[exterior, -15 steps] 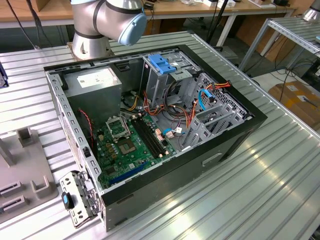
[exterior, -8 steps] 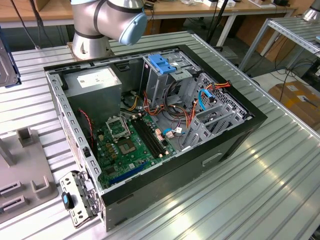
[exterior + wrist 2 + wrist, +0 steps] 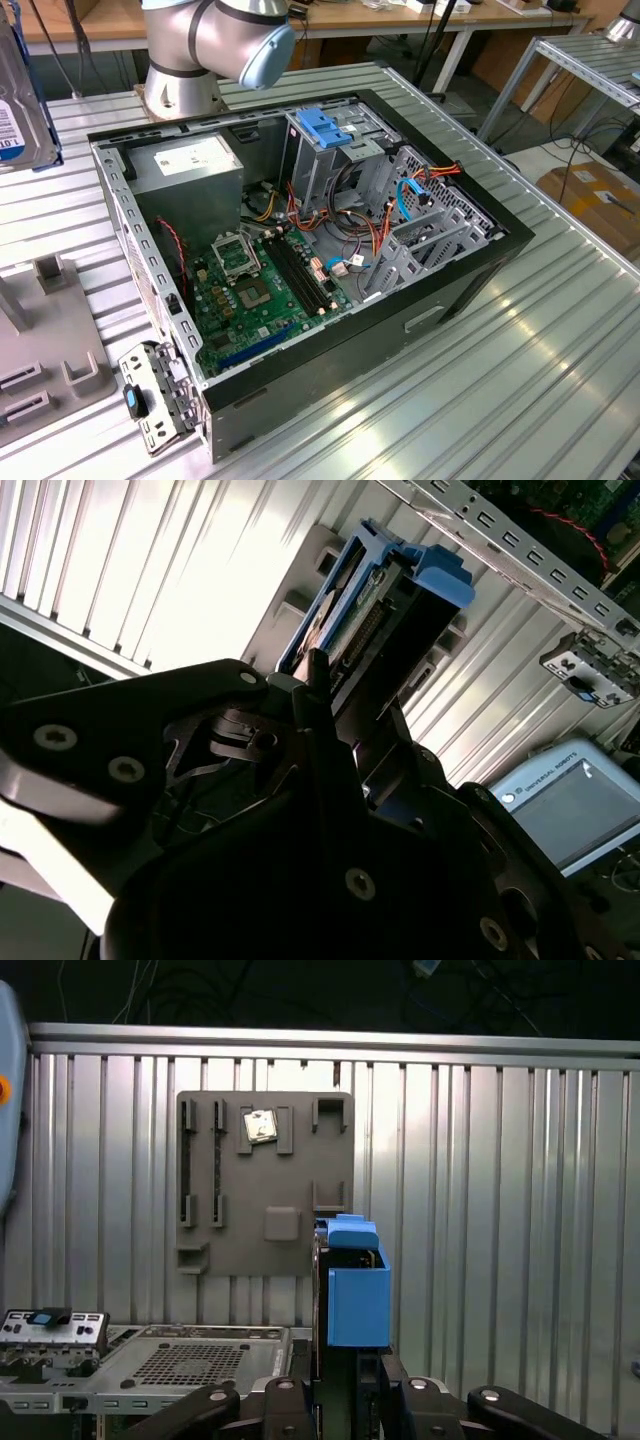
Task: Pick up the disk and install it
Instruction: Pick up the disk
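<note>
Within the pincer (image 3: 350, 1372), the disk (image 3: 356, 1295) stands clamped edgewise.

Tangled cables (image 3: 352, 232) beside the grey cage (image 3: 310, 165)

Silver arm (image 3: 185, 45), pale blue joint cap (image 3: 268, 52), black gripper (image 3: 355, 705) dotted with screws (image 3: 55, 737).

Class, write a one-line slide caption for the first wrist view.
Gripper holding the disk edge-on, grey plate and ribbed table beyond.
</note>
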`<state>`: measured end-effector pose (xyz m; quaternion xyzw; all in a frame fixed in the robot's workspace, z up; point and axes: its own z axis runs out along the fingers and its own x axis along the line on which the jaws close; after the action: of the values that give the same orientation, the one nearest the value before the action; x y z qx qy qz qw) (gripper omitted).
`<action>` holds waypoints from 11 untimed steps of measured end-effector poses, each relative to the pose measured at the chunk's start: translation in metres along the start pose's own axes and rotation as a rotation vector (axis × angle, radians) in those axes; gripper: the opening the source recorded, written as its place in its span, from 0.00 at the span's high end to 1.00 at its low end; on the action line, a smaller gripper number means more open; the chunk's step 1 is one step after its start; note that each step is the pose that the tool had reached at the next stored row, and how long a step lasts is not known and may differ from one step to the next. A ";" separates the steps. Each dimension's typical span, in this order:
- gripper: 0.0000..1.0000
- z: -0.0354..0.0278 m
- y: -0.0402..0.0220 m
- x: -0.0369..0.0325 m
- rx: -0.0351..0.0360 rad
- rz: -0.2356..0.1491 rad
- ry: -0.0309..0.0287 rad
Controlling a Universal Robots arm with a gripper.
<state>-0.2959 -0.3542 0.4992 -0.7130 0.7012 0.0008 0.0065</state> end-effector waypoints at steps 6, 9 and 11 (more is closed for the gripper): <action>0.65 0.0002 -0.0130 0.0002 0.0002 0.000 -0.0001; 0.65 0.0002 -0.0192 0.0003 0.0001 0.000 0.0000; 0.65 0.0002 -0.0242 0.0004 0.0000 0.000 0.0000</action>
<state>-0.2718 -0.3541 0.4992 -0.7130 0.7012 0.0008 0.0065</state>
